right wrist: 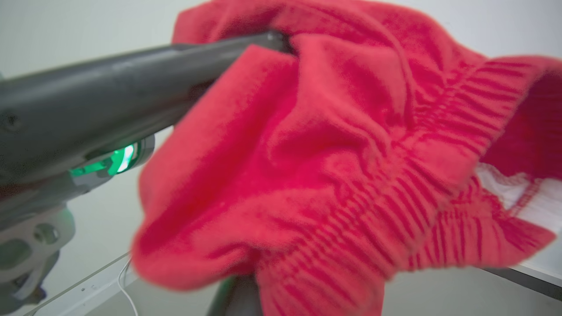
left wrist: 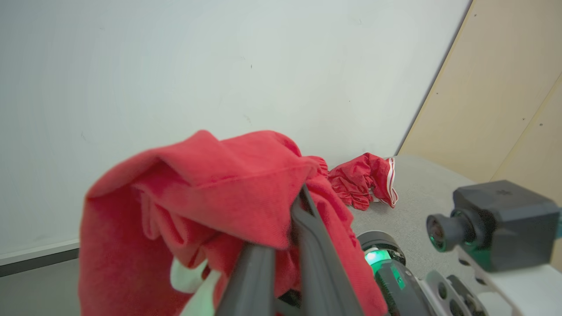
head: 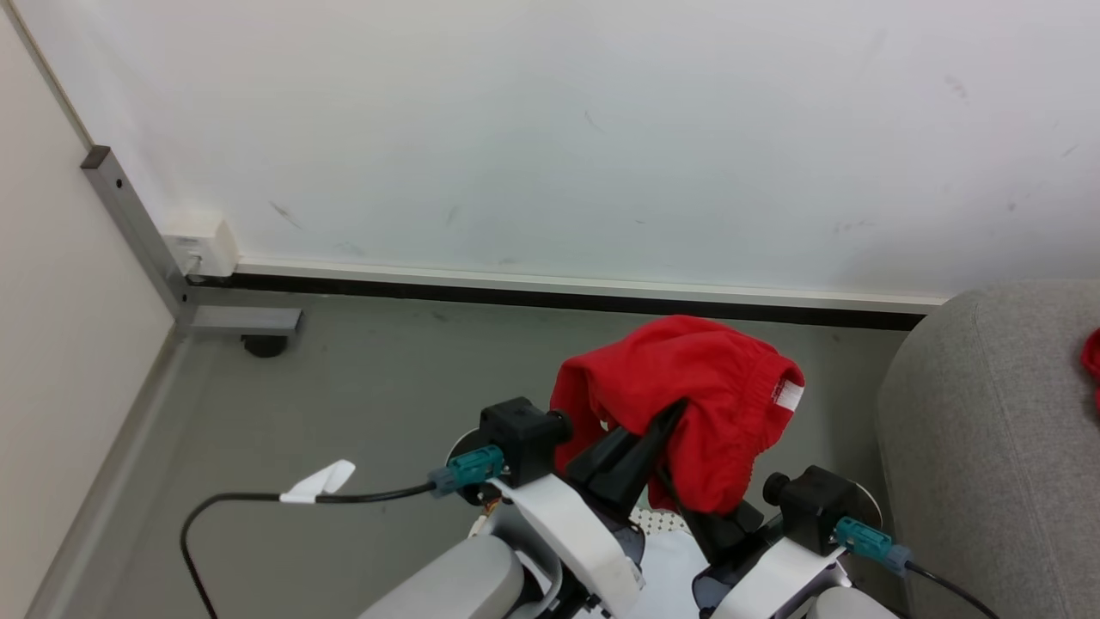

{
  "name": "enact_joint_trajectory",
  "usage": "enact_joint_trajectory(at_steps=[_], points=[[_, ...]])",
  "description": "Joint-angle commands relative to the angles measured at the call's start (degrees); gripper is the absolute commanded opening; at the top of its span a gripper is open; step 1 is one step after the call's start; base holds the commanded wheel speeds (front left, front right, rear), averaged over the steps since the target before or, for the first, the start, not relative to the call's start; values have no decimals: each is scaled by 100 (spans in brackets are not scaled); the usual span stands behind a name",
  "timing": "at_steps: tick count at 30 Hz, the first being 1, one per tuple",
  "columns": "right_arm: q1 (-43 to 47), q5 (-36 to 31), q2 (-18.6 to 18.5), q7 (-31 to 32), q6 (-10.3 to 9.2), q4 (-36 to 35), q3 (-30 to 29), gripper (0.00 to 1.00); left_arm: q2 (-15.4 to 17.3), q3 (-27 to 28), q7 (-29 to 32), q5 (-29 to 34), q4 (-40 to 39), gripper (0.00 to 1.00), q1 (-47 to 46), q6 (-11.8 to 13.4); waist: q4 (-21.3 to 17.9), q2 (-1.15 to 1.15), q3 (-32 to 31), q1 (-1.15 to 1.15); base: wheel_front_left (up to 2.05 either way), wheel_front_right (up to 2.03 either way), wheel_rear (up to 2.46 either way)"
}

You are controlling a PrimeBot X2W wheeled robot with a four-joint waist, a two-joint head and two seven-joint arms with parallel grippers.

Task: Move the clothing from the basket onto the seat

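White wall [head: 550, 129] behind; left pincer [head: 673, 414], right pincer [head: 679, 503] clamp red garment [head: 687, 378] over basket [head: 657, 520].

no writing can be read anywhere. a white label [head: 788, 395] sits at the waistband of the red garment [head: 687, 378], any print on it too small to make out; a white tag [head: 320, 481] on the black cable [head: 378, 494] looks blank.

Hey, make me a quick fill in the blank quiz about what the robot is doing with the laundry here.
1. The raised garment, pinched by the left gripper, is ___ in colour.
2. The other garment, lying on the seat, has ___ stripes.
3. In the head view, the seat stands to the robot's ___.
Missing words: red; white; right.
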Motion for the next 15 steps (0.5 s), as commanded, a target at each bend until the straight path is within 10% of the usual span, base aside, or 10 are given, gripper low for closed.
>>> enact_joint_trajectory(at_steps=[1,10,13,15], points=[[-82,3,-1,0,-13,-6,-36,0,13,20,-30,-76,14,0,3,15,-14,0,3,0,0,0,0],[-35,-62,-16,0,-13,-73,-163,0,42,42,-73,-99,61,13,4,46,-89,0,18,0,0,0,0],[-2,-83,-33,0,-13,-98,-245,0,49,41,-75,-98,61,41,22,64,-144,0,28,0,0,0,0],[13,-98,-59,0,-13,-116,-315,0,55,52,-83,-103,50,100,37,83,-199,0,39,0,0,0,0]])
